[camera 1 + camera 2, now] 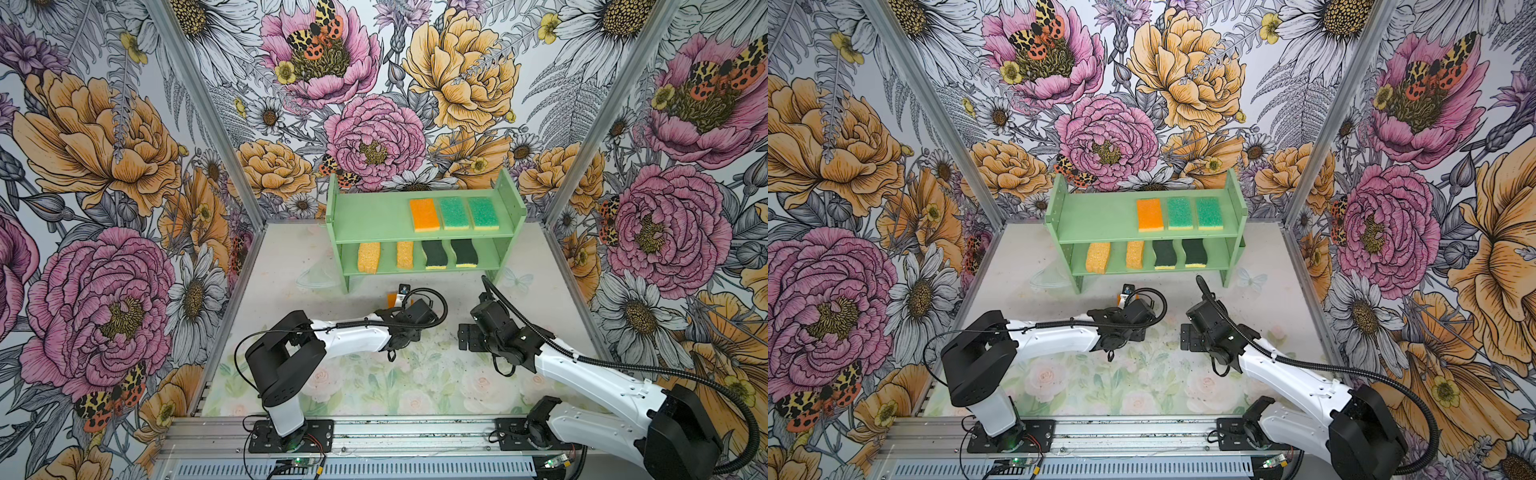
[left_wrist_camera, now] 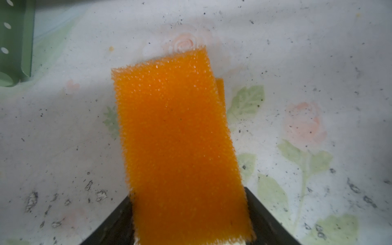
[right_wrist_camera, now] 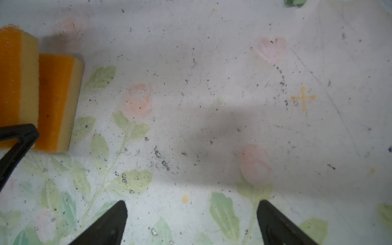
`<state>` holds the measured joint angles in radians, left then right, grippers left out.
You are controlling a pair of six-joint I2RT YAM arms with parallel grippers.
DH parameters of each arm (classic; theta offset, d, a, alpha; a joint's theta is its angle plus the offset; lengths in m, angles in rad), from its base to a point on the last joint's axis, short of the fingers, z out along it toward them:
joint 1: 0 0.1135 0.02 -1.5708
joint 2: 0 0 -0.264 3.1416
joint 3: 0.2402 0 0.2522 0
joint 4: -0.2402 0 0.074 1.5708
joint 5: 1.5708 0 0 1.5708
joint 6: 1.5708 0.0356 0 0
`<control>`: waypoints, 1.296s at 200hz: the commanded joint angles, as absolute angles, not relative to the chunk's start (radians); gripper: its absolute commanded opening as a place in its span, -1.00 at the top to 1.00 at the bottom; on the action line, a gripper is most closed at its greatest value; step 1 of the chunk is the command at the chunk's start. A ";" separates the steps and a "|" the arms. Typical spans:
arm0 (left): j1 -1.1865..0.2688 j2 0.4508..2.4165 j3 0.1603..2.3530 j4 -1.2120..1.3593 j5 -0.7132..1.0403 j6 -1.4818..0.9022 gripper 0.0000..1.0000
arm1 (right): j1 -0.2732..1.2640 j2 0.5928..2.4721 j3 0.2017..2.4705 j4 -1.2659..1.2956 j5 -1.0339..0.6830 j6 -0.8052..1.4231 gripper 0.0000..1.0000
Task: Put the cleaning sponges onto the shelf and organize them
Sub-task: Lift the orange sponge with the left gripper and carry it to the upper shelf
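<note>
My left gripper (image 2: pixel 188 214) is closing on an orange-topped sponge (image 2: pixel 174 131), its black jaws against both long sides. A second orange-topped sponge (image 3: pixel 57 101) lies beneath it on the mat. In a top view only a sliver of orange (image 1: pixel 392 300) shows past the left wrist, in front of the shelf (image 1: pixel 374 216). The shelf's top tier holds one orange-topped sponge (image 1: pixel 424 215) and two green-topped ones (image 1: pixel 454 212). Its lower tier holds two porous yellow sponges (image 1: pixel 368 257) and two wavy dark-green ones (image 1: pixel 434 254). My right gripper (image 3: pixel 192 203) hangs open over bare mat, empty.
The floral mat (image 1: pixel 374 382) covers the floor between both arms. The shelf stands against the back wall, with the left half of its top tier bare. Flowered walls close in on three sides. A metal rail (image 1: pixel 374 432) runs along the front.
</note>
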<state>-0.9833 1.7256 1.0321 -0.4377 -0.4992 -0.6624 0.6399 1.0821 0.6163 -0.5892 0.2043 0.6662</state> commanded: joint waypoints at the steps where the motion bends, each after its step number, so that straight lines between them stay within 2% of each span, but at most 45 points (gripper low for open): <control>1: -0.976 1.678 1.012 -0.427 -0.502 -0.618 -0.42 | 0.634 1.072 0.647 -0.566 0.198 0.687 -0.95; 97: -0.980 1.444 0.997 -0.445 -0.531 -0.530 -0.27 | 0.632 1.092 0.672 -0.554 0.178 0.695 -0.96; 179: -0.979 1.263 1.146 -0.580 -0.538 -0.396 -0.25 | 0.630 1.161 0.706 -0.544 0.158 0.698 -0.96; 214: -0.932 1.239 1.250 -0.638 -0.511 -0.344 -0.23 | 0.630 1.169 0.710 -0.540 0.155 0.703 -0.96; 259: -0.796 1.260 1.356 -0.637 -0.400 -0.307 -0.23 | 0.630 1.176 0.710 -0.538 0.156 0.713 -0.96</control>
